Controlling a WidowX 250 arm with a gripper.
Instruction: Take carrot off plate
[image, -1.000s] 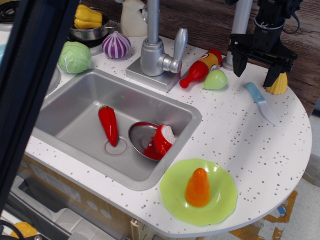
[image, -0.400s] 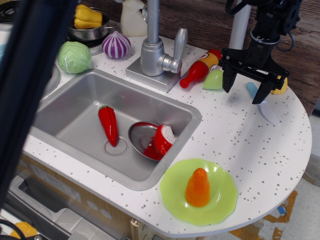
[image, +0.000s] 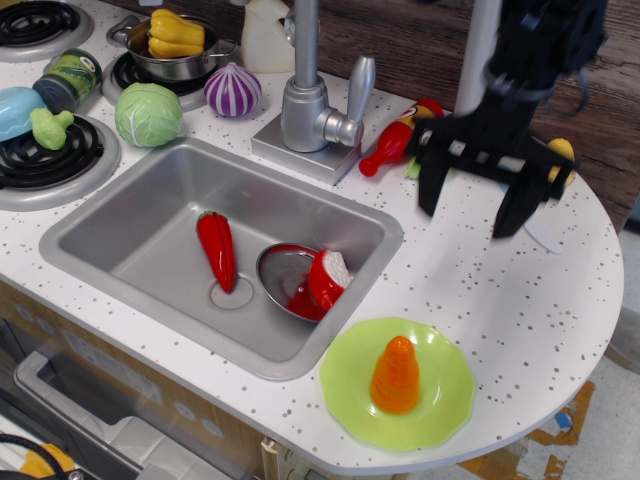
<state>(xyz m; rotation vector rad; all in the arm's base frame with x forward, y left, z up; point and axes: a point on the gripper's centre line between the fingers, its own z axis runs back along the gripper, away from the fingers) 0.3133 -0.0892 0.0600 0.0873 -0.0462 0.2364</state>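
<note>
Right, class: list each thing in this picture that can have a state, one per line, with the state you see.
gripper: open, in the air over the counter, holding nothing
carrot: upright on the plate, untouched
plate: on the counter, carrying the carrot
red pepper: lying in the sink
metal bowl: in the sink, tipped
faucet handle: raised
pot: on the burner, holding yellow toy food

White speckled counter (image: 520, 300) w/ sink (image: 150, 240); plate (image: 440, 415), cabbage (image: 149, 114), onion (image: 232, 90) on it.

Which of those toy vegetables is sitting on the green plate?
The orange carrot, standing upright on the lime-green plate; the red pepper lies in the sink.
</note>
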